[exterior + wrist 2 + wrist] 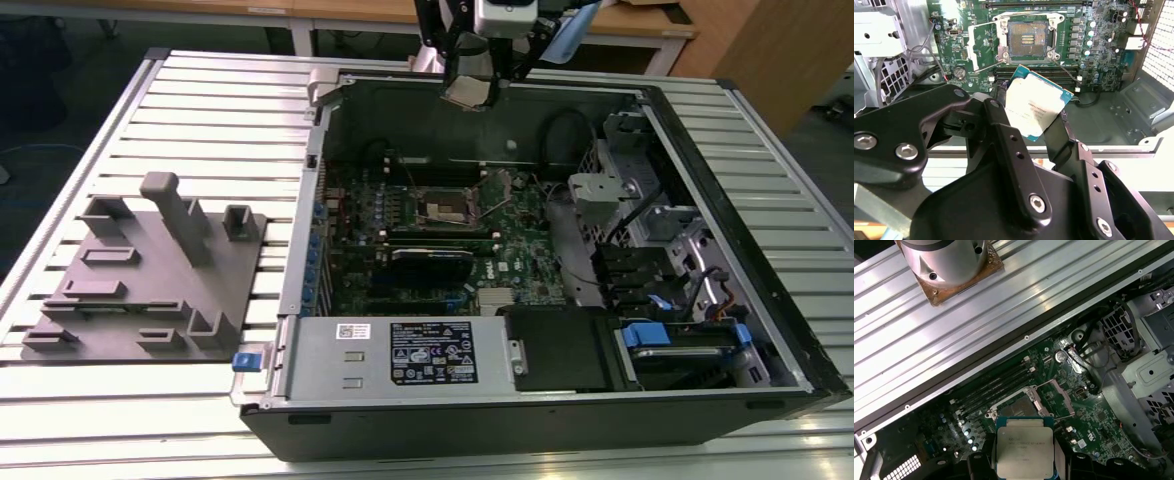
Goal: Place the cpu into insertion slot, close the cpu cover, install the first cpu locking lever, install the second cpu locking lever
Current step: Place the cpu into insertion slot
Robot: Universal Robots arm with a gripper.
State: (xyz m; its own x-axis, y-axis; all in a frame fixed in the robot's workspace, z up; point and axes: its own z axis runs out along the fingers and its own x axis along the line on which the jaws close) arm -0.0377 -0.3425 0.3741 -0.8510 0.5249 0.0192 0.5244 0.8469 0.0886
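My gripper [471, 92] hangs above the far wall of the open computer case [747, 150], shut on the cpu [473, 93]. In both wrist views the cpu [1036, 110] [1024, 447] is a square chip with a silver-grey top, pinched by its edges between the black fingers [999, 125]. The insertion slot [447, 208] [1026, 37] [1016, 407] lies uncovered on the green board, well below and apart from the chip. The cpu cover [981, 45] [1056, 392], a silvery frame, stands swung open at one side of the slot.
A grey fixture block [147, 270] sits on the slatted table at the exterior view's left. Inside the case are a power supply box [400, 350], a black card [427, 262], drive cages [667, 240] and memory slots [1034, 75]. The arm's base [946, 260] stands behind the case.
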